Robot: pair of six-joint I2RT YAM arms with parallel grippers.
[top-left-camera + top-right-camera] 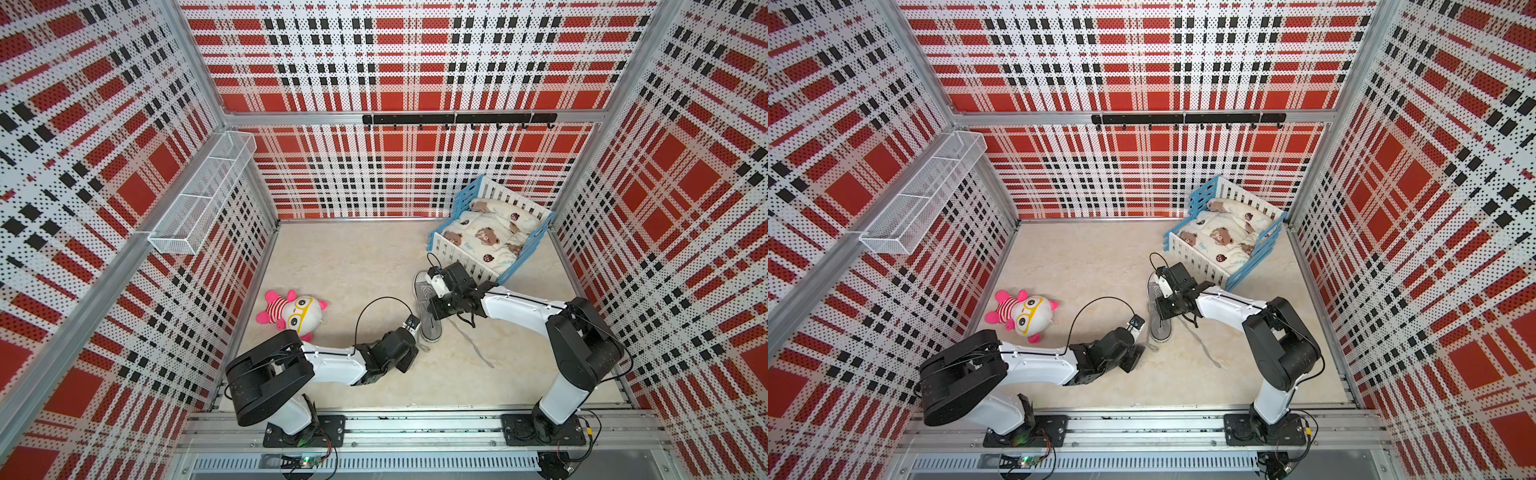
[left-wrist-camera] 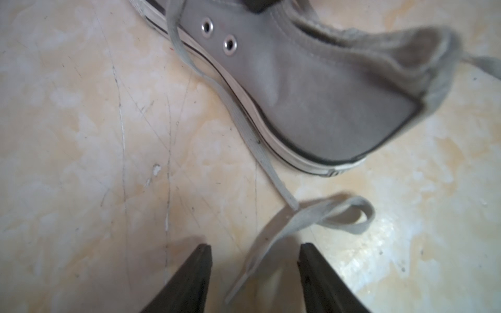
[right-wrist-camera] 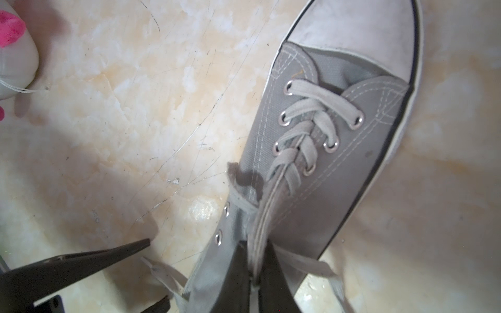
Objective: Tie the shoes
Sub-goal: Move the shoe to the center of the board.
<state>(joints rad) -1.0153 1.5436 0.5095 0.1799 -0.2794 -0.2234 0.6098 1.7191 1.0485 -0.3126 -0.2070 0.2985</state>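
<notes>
Grey canvas sneaker (image 1: 431,329) sits a bit right of the tabletop's (image 1: 353,270) middle, heel toward the front edge. The right gripper (image 3: 256,260) is pinched tight on what looks like the tongue (image 3: 267,203), I'd guess to pin the floppy shoe down. The left gripper (image 2: 254,246) is spread around a flat woven lace (image 2: 282,230) beside the heel, probably lining up a grab.
</notes>
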